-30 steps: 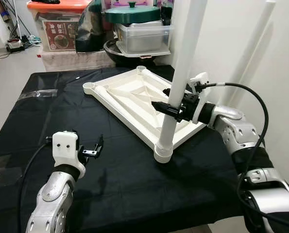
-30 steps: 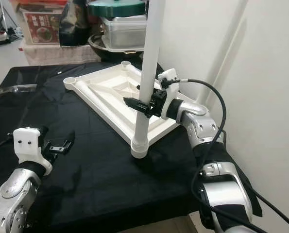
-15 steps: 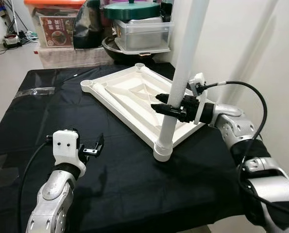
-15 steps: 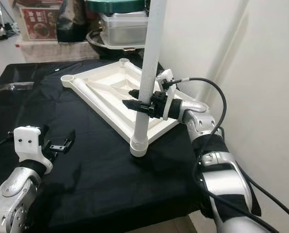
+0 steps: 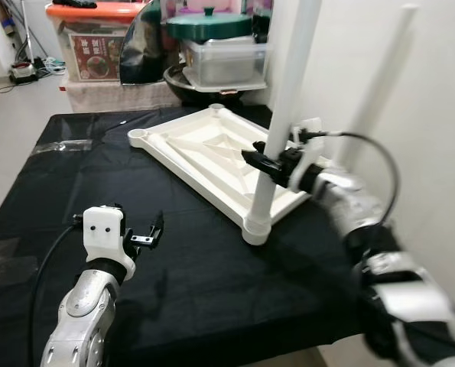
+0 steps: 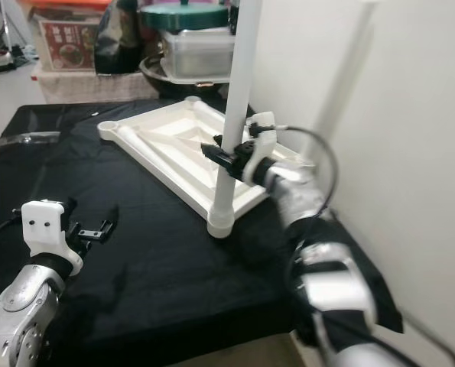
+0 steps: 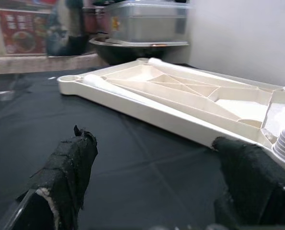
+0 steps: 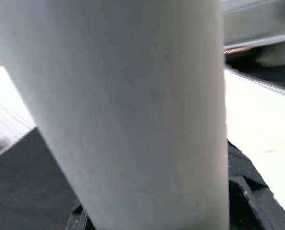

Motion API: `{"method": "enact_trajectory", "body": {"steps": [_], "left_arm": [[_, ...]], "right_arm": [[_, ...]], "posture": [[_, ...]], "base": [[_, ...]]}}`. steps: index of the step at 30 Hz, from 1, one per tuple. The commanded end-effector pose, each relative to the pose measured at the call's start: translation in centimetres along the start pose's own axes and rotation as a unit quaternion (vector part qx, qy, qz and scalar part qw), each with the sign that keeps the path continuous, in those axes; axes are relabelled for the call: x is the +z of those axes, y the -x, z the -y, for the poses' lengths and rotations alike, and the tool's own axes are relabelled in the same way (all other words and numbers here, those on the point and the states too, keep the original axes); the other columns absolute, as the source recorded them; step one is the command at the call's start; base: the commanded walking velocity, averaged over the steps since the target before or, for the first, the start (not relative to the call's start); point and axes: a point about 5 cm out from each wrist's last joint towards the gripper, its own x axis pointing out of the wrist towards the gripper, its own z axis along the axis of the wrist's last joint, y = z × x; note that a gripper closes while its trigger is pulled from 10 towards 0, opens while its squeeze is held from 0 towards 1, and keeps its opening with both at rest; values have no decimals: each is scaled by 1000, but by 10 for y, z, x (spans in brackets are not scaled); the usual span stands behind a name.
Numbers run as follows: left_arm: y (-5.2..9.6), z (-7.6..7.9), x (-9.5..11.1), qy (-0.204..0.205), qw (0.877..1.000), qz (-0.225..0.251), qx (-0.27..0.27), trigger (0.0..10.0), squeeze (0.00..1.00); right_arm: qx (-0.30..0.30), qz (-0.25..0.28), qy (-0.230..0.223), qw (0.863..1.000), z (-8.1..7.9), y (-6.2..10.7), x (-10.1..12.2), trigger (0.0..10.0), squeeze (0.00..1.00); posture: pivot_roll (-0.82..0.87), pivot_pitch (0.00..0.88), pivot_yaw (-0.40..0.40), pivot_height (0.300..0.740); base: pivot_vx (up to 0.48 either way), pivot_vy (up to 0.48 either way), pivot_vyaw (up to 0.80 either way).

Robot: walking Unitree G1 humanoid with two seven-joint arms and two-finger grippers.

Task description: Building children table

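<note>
Seating the leg in the corner socket

Right gripper (image 5: 267,163) is clamped on the leg (image 5: 284,107), standing upright in the top's (image 5: 204,153) 5 o'clock corner; press straight down, no tilt. Left gripper (image 5: 149,233) idles spread at 7 o'clock.

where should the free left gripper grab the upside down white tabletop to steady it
Grip the near long edge rail of the tabletop, coming from the robot's left side over the black cloth. That rail is straight, raised and unobstructed. The left gripper hovers open just short of it, while the right gripper is at the upright leg in the near corner socket.
</note>
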Motion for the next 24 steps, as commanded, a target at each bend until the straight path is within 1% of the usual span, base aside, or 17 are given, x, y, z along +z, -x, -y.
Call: {"method": "enact_trajectory", "body": {"steps": [1,3,4,5,6,7,9,13,14,15,16,19,20,21,22,23,24], "left_arm": [[1,-3,-3,-7,1000,-11,8,10000,0],[1,-3,-3,-7,1000,-11,8,10000,0],[1,-3,-4,-9,1000,-13,10,10000,0],[1,-4,-4,-9,1000,-17,10,10000,0],[1,-4,-4,-9,1000,-17,10,10000,0],[0,-4,-5,-8,1000,-22,10,10000,0],[0,-5,-6,-8,1000,-24,10,10000,0],[0,-5,-6,-9,1000,-26,11,10000,0],[-1,-6,-6,-10,1000,-26,13,10000,0],[-1,-6,-6,-10,1000,-26,13,10000,0],[-1,-5,-6,-11,1000,-26,15,10000,0],[-1,-5,-6,-11,1000,-26,15,10000,0],[-1,-5,-7,-11,999,-26,16,10000,0],[-1,-5,-7,-11,999,-26,16,10000,0],[-2,-4,-7,-10,1000,-26,14,10000,0],[-2,-4,-7,-10,1000,-26,14,10000,0],[-2,-3,-8,-9,1000,-27,11,10000,0]], "right_arm": [[-142,-29,-50,988,7,18,-25,0,0],[-142,-29,-50,988,7,18,-25,0,0],[-171,-25,-69,983,-13,23,-34,0,0],[-186,-21,-78,979,-29,26,-37,0,0],[-186,-21,-78,979,-29,26,-37,0,0],[-190,-18,-81,978,-38,25,-37,0,0],[-192,-19,-78,978,-42,23,-34,0,0],[-197,-15,-74,977,-41,20,-30,0,0],[-188,-25,-77,979,-43,16,-26,0,0],[-188,-25,-77,979,-43,16,-26,0,0],[-156,-42,-72,984,-47,11,-22,10000,0],[-156,-42,-72,984,-47,11,-22,10000,0],[-149,-30,-74,986,-48,11,-14,10000,1000],[-149,-30,-74,986,-48,11,-14,10000,1000],[-127,-11,-68,990,-45,10,-3,10000,1000],[-127,-11,-68,990,-45,10,-3,10000,1000],[-84,20,-64,994,-40,8,11,10000,0]], "posture": [[65,0,-66,740],[65,0,-66,740],[65,0,-60,740],[63,0,-63,740],[63,0,-63,740],[62,0,-65,740],[62,0,-68,740],[62,0,-71,740],[66,0,-75,740],[66,0,-75,740],[66,0,-75,740],[66,0,-75,740],[61,0,-71,740],[61,0,-71,740],[57,0,-65,740],[57,0,-65,740],[53,0,-63,740]], "base": [[0,0,0],[0,0,0],[0,0,0],[0,0,0],[0,0,0],[0,0,0],[0,0,0],[0,0,0],[0,0,0],[0,0,0],[0,0,0],[0,0,0],[0,0,0],[0,0,0],[0,0,0],[0,0,0],[0,0,0]]}}
